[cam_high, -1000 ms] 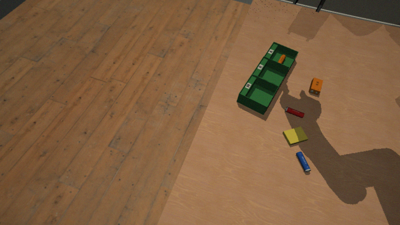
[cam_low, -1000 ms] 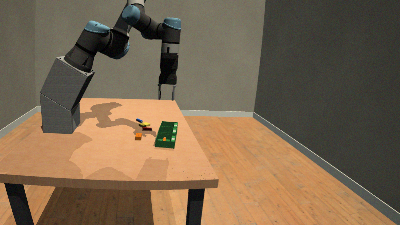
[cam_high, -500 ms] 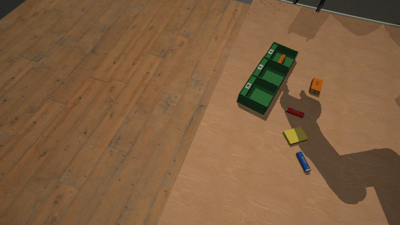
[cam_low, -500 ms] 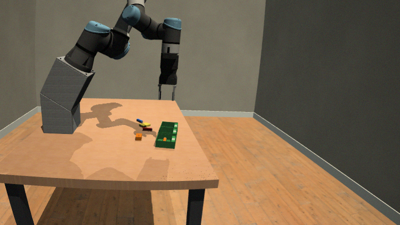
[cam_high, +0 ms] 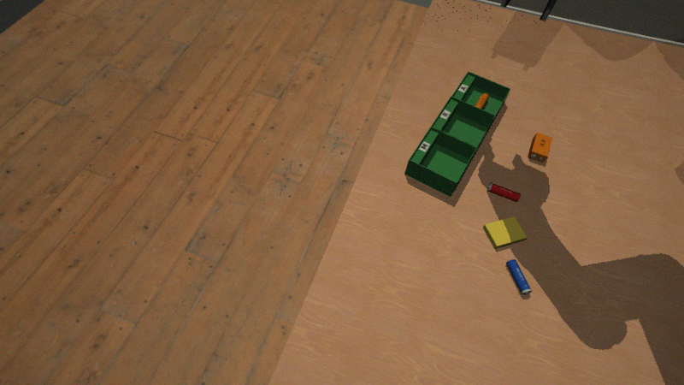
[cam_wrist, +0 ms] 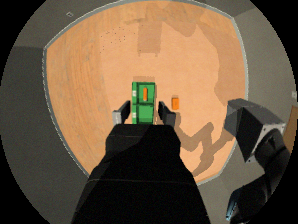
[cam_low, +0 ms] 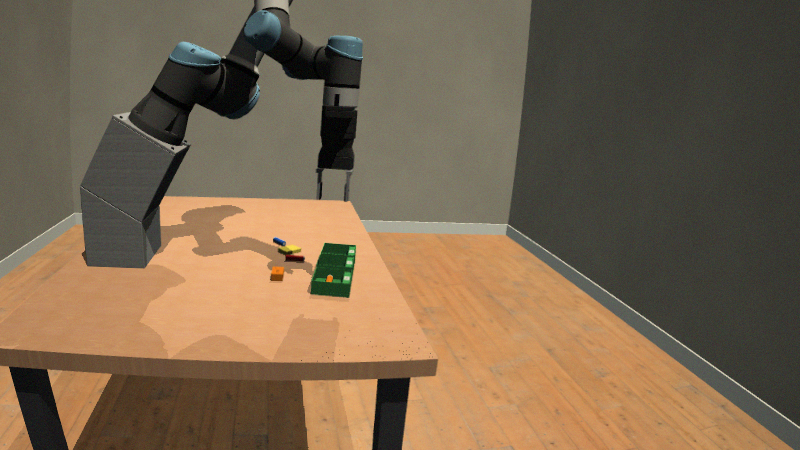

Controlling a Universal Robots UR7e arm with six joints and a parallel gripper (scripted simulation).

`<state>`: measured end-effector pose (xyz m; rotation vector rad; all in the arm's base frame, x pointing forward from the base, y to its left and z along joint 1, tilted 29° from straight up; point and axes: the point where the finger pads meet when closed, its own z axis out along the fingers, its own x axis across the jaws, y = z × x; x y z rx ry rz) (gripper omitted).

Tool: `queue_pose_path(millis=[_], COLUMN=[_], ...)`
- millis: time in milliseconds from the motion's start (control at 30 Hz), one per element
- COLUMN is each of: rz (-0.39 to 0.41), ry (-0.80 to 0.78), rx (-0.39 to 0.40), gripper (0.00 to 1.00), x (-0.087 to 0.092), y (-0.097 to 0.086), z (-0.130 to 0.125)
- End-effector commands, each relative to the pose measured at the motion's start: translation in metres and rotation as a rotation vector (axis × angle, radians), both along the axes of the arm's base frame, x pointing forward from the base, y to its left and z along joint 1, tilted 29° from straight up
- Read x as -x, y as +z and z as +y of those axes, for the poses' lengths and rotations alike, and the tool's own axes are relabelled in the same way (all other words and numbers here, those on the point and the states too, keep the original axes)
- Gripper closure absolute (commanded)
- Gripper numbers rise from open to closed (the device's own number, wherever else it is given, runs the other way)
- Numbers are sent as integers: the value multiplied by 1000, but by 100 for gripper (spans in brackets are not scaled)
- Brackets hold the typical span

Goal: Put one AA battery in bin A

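A green tray (cam_high: pixel 456 131) with three bins stands on the table. The bin marked A (cam_high: pixel 484 95) at its far end holds a small orange AA battery (cam_high: pixel 481 100), which lies flat inside. A red battery (cam_high: pixel 504 192) and a blue battery (cam_high: pixel 518 276) lie on the table beside the tray. My gripper (cam_low: pixel 332 193) hangs high above the table, open and empty, fingers pointing down. In the wrist view the open fingers frame the tray (cam_wrist: pixel 143 102) far below. The gripper itself is out of the top view; only its shadow shows there.
An orange block (cam_high: pixel 540 146) lies right of the tray and a flat yellow block (cam_high: pixel 504 231) lies between the red and blue batteries. The tray stands near the table's edge. The robot's grey base (cam_low: pixel 125 195) stands at the left side of the table in the exterior view.
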<state>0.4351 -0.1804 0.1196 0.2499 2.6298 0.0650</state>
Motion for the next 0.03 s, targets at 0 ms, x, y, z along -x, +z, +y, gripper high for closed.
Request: queue_pose_path(millis=[0], rz=[-1], ry=[0], rx=[1], gripper=[0], x=[0], y=[0], z=[0])
